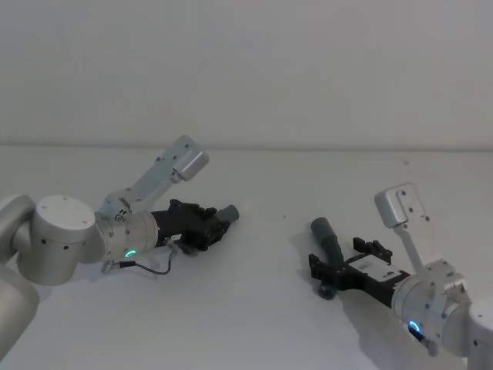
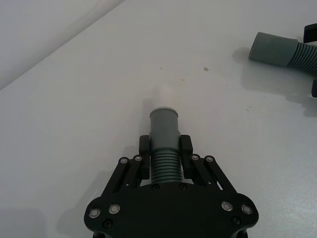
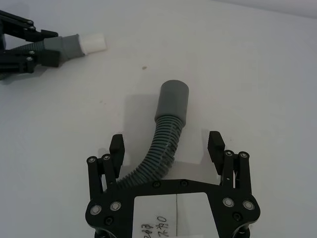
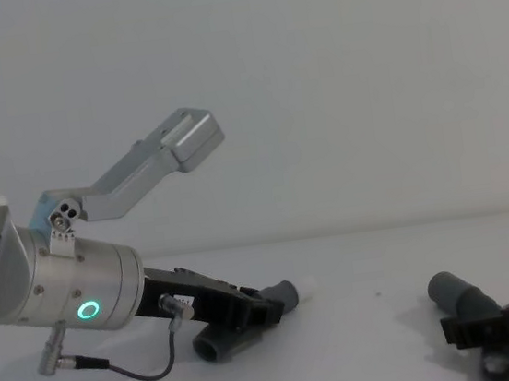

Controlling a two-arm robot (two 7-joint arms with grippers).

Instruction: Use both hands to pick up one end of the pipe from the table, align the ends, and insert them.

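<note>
- The narrow-cuffed hose piece (image 2: 165, 166), white tip (image 2: 163, 96) forward, is clamped on its ribs behind the cuff by the left gripper (image 2: 165, 146), toward the table's (image 1: 254, 308) left side.
- The wide-cuffed piece (image 3: 169, 121) is seen lying toward the right edge, straddled by the right gripper (image 3: 167, 144), whose fingers are spread wide with nothing gripped.
- Both are judged light, bendy along the ribs and stiff at the cuffs; holds just behind the cuffs are favoured.

bright even light, soft faint shadows
</note>
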